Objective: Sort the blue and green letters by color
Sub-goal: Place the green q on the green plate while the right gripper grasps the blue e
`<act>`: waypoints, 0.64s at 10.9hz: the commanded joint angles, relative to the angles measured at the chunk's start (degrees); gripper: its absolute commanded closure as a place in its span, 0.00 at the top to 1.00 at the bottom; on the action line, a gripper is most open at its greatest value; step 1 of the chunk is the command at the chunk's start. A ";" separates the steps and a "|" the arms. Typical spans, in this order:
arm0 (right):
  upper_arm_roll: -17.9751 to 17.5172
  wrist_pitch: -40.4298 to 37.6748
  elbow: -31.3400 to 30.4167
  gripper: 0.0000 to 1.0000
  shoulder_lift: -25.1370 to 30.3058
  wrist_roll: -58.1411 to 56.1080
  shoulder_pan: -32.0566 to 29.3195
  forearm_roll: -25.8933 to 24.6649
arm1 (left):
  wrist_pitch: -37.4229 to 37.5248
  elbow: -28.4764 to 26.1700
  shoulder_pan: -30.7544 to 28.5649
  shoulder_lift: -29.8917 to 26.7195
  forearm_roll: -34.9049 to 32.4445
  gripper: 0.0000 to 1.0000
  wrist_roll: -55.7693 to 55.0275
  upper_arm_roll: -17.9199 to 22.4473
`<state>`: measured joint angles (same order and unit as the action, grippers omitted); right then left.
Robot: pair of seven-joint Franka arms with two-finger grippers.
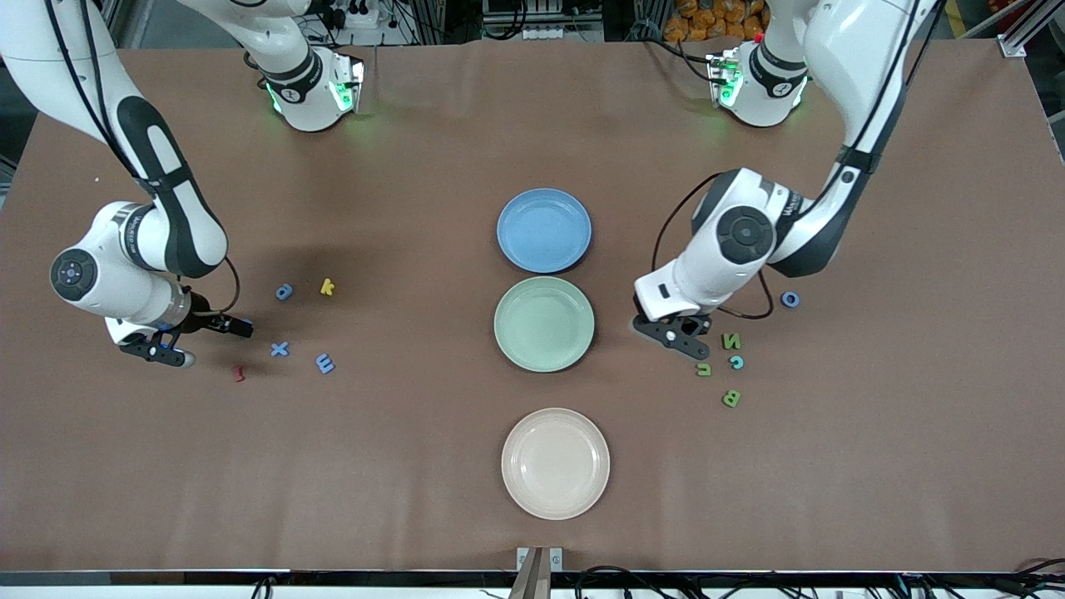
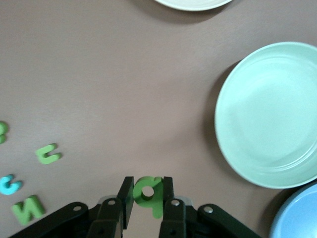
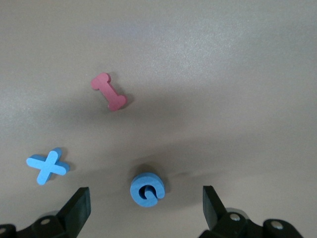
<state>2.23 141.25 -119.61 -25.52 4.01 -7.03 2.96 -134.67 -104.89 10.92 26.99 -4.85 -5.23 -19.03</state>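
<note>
My left gripper [image 2: 147, 186] is shut on a small green letter [image 2: 147, 191], well above the table beside the green plate [image 1: 507, 349]. Green letters N [image 1: 731, 341], u [image 1: 704, 369] and B [image 1: 731, 398] lie close by, with a blue o [image 1: 790, 299] farther back. My right gripper [image 3: 145, 193] stands open over a curled blue letter [image 3: 146, 189] that lies on the table between its fingers. A blue x [image 1: 279, 349], a blue a [image 1: 284, 291] and a blue E [image 1: 325, 363] lie toward the middle from it. The blue plate [image 1: 582, 233] holds nothing.
A beige plate [image 1: 516, 491] sits nearest the front camera, in line with the other two plates. A yellow k [image 1: 327, 287], a dark red letter [image 1: 240, 374] and a cyan c [image 1: 736, 362] lie among the letters.
</note>
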 commanded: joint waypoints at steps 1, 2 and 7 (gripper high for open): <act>0.15 7.18 -5.45 1.00 1.61 0.64 0.61 -0.85 | 1.34 5.04 4.09 3.50 -0.68 0.00 -8.80 0.40; 0.15 7.28 -5.98 1.00 1.70 0.73 0.61 -0.76 | 1.34 6.18 5.68 4.64 -0.77 0.00 -12.22 0.49; 0.15 8.68 -8.00 0.98 1.35 0.91 0.53 -0.32 | 1.34 11.46 12.62 10.00 -0.86 0.00 -27.43 1.19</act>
<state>2.23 147.95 -124.82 -25.52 4.08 -6.64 2.96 -134.66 -97.64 20.93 33.84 -4.87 -26.56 -18.79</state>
